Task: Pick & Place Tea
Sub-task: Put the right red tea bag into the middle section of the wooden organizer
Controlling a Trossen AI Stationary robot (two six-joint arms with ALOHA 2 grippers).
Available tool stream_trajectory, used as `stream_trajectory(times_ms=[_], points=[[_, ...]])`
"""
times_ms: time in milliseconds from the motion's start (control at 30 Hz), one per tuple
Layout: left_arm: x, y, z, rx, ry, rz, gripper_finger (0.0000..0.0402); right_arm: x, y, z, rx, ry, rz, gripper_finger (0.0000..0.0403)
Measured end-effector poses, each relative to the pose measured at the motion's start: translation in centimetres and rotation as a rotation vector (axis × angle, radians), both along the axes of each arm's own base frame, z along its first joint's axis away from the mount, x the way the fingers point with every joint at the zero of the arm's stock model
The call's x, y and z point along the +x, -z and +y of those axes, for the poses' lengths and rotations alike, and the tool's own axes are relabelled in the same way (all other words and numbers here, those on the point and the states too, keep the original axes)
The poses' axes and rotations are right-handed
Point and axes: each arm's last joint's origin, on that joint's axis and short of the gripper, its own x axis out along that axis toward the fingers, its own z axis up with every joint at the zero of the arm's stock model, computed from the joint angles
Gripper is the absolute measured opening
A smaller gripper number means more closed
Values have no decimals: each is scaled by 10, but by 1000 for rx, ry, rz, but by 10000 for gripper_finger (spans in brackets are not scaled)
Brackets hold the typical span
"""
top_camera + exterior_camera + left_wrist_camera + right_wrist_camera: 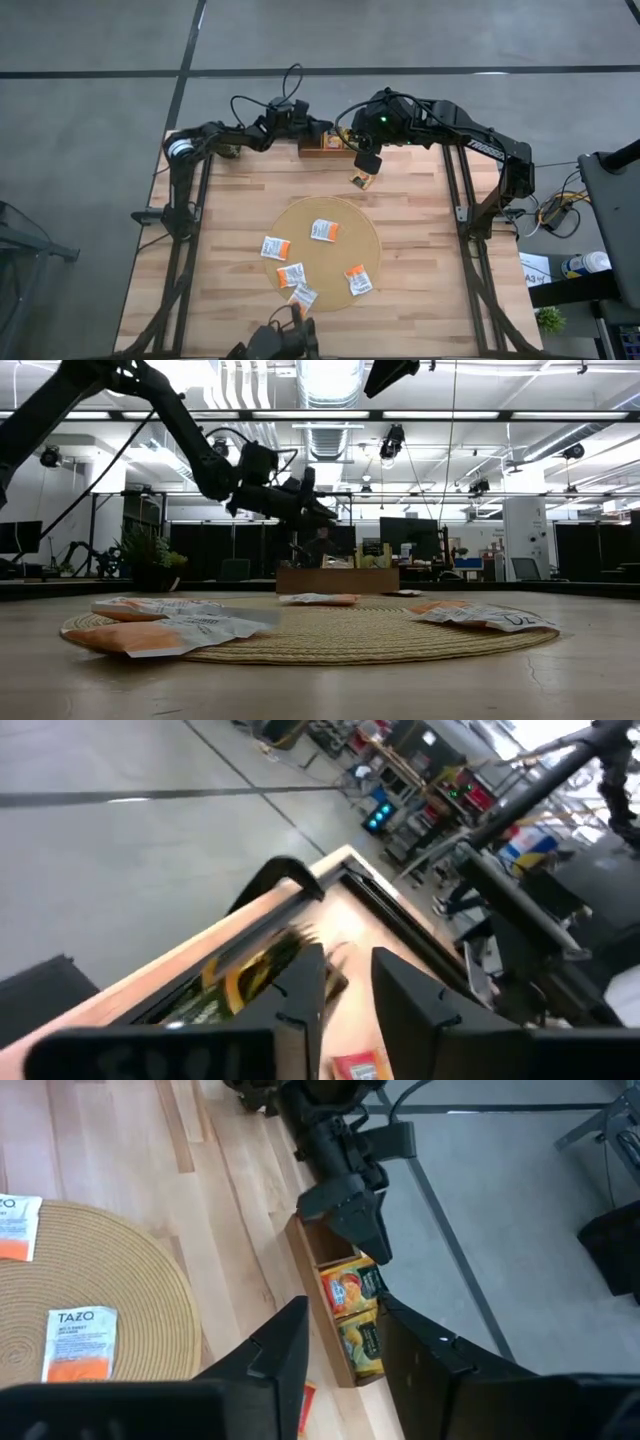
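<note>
"TAZO" printed in black caps on white sachet w/ orange lower band, lying on round woven mat, approx 3 o'clock part of mat in right wrist view. Second white-orange sachet at mat's 12 o'clock edge, cut off by frame: only letter end "ZO" legible, rest out of view. Low view: dark marks resembling "DZ" on white sachet at 3 o'clock side of mat, prob. brand name seen reversed; not certain. Print on green-yellow sachets in wooden tray: too small to read.
</note>
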Motion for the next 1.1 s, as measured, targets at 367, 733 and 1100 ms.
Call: stream_trajectory(times_ms=[367, 733, 1100], points=[[2, 4, -4, -32, 72, 148, 1, 0, 0, 0, 2, 2, -1, 113], [19, -14, 9, 96, 203, 425, 0, 0, 0, 0, 0, 0, 0, 111], [24, 1, 9, 76, 246, 471, 0, 0, 0, 0, 6, 8, -4, 95]])
